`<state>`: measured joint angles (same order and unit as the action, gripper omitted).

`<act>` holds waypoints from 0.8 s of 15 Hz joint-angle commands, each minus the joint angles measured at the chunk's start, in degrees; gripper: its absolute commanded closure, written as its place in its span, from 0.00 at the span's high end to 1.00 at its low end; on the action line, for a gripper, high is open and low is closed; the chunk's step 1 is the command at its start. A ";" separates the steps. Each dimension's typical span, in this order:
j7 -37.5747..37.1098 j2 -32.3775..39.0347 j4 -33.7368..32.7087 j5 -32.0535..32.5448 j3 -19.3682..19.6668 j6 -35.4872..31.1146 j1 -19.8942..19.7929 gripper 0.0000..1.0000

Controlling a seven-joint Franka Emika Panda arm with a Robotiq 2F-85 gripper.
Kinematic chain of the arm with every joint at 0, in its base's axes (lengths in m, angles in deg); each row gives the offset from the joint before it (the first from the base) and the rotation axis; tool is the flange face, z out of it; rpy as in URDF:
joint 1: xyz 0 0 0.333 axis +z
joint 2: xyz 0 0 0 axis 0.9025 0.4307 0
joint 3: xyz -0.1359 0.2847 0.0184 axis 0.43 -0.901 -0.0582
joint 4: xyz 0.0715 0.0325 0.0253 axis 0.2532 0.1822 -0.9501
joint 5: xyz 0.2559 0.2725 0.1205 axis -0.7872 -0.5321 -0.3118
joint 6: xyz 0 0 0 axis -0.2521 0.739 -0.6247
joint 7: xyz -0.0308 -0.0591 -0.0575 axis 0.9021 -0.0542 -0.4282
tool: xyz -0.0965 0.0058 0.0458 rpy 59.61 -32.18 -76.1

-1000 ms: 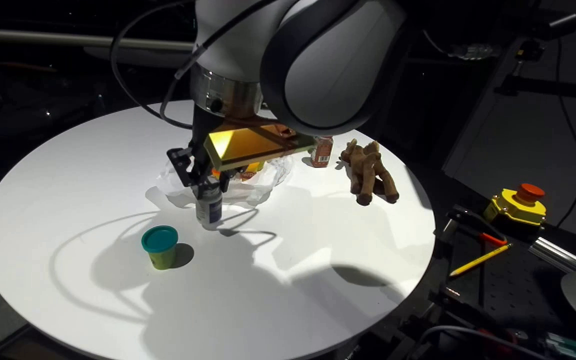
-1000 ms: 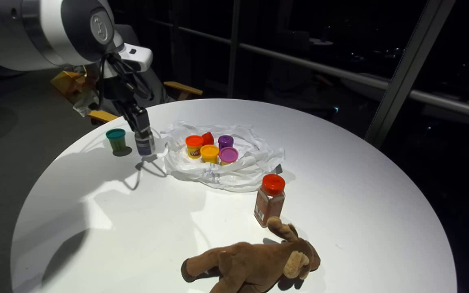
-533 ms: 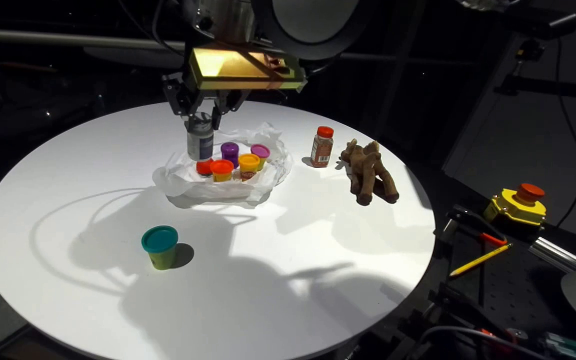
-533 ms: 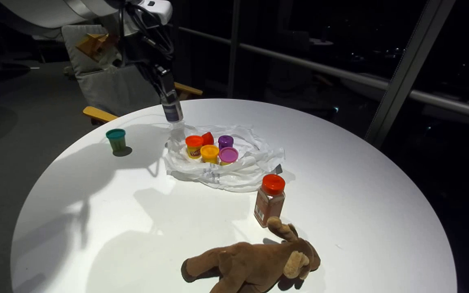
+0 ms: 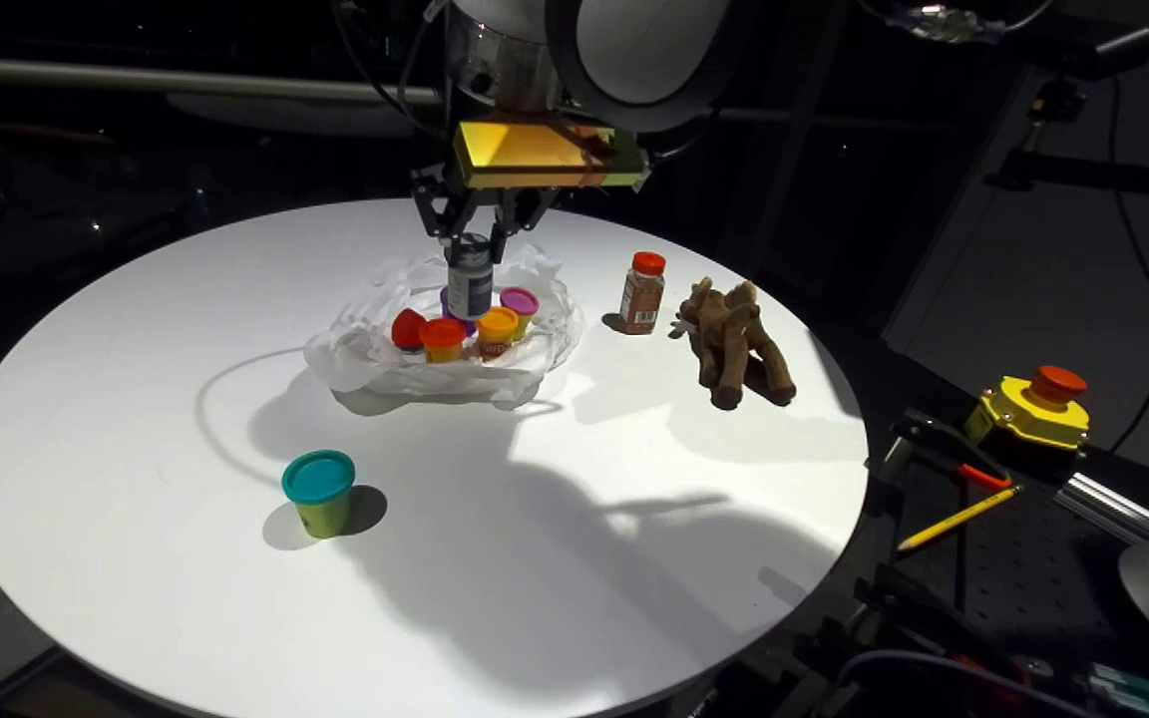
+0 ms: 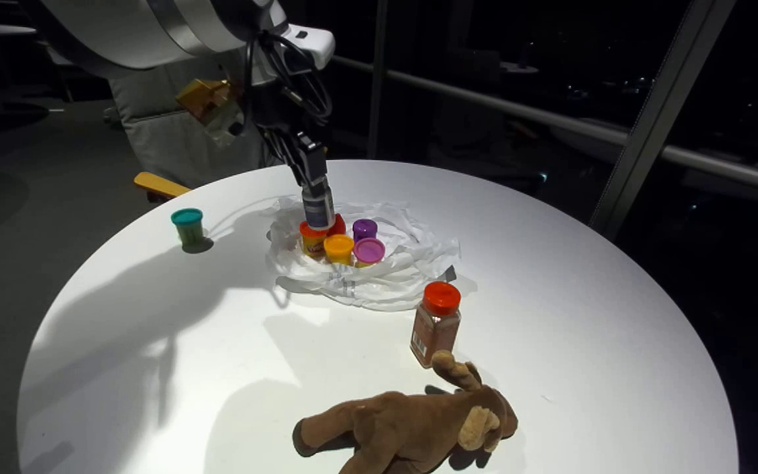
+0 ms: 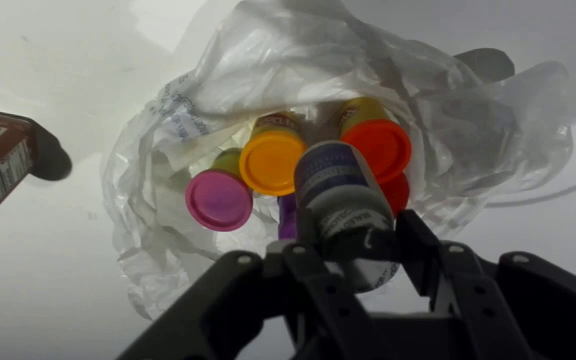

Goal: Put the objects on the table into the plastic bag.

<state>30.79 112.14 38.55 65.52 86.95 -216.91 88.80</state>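
The fingers (image 7: pixel 418 245) are part of the way apart, and they squeeze the top end of the grey canister (image 7: pixel 340 195) between them. In an exterior view, the canister hangs a bit up and left from the middle of the frame, over the wrinkly plastic bag (image 5: pixel 355 366). I can't tell if it touches the things under it. Five small things are in the bag: a red piece (image 5: pixel 408 329), an orange-lid cup (image 5: pixel 443 339), a yellow-lid cup (image 5: pixel 497 326), a pink-lid cup (image 5: pixel 520 302) and a purple piece (image 6: pixel 364 229). In an exterior view, the teal cup (image 5: pixel 320 489) stands at the lower left, on the round white desk (image 5: pixel 136 399), well apart from the bag. The brown bottle (image 5: pixel 642 296) with its red cap stands right of the bag. Near it, more to the right, is the brown plush toy (image 5: pixel 734 344). At the far right of the frame, off the desk, are a yellow and red box (image 5: pixel 1033 411) and, below it, a yellow pencil (image 5: pixel 958 519).
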 commanded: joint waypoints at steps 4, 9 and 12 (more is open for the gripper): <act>3.16 1.21 1.11 -2.55 -4.45 -1.09 -5.08 0.19; 2.61 1.89 0.55 -3.07 -5.09 -2.21 -5.53 0.19; 0.39 1.75 0.57 -1.57 -2.97 -3.13 -3.46 0.19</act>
<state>32.26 113.46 39.28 63.64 82.70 -217.88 84.26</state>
